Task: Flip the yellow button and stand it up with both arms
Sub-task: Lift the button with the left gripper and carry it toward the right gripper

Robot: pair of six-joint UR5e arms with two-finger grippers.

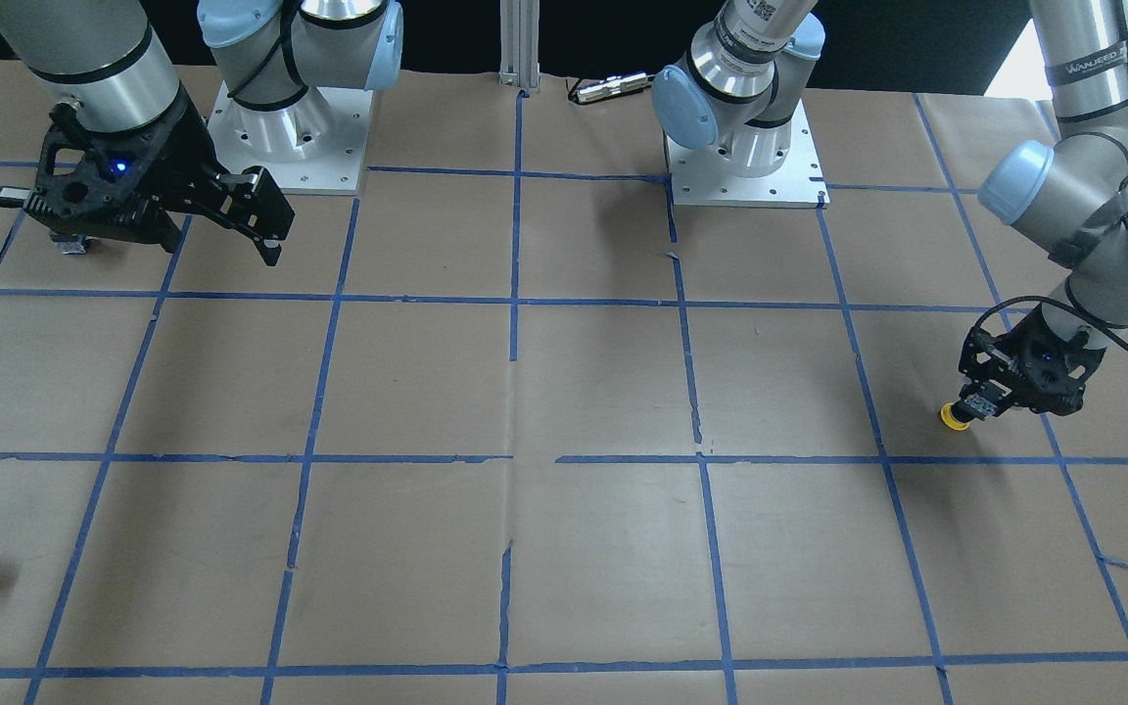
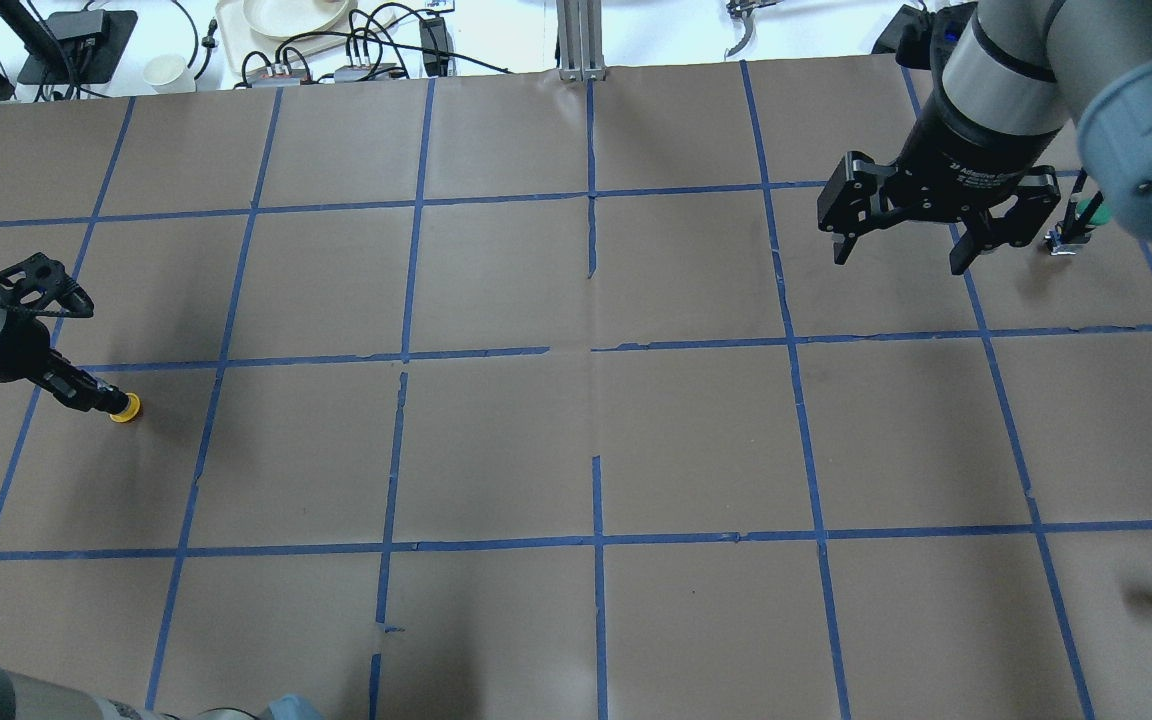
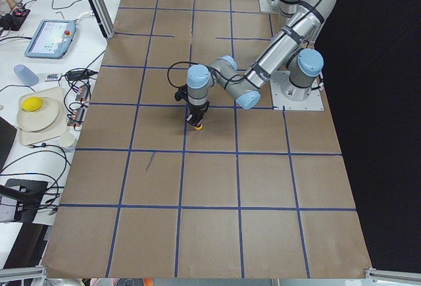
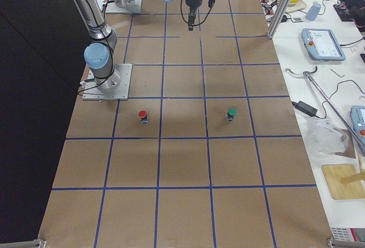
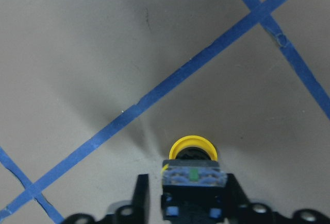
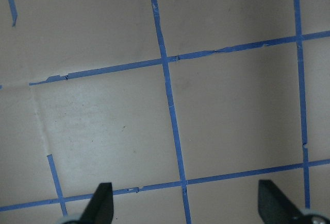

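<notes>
Overhead exterior and wrist views: left gripper [image 1: 977,407] pinching the yellow button [image 1: 956,418] low over brown paper.
Matte brown paper, creased and marked with a blue tape grid, covers the table [image 2: 496,450]. Both arms are silver tubes with rounded light-blue joint caps: the left arm [image 1: 1093,88] bends down at the table's left end and the right arm [image 1: 84,49] hangs over its right end. The right gripper [image 2: 899,258] is angular and black, its fingers spread wide with nothing between them. The left gripper's fingers clamp the yellow button's blocky grey-blue body. The round yellow cap points away from them, down toward the paper inside a grid square; whether it touches is unclear. A red button [image 4: 142,114] and a green button [image 4: 231,113] stand well apart from each other.
</notes>
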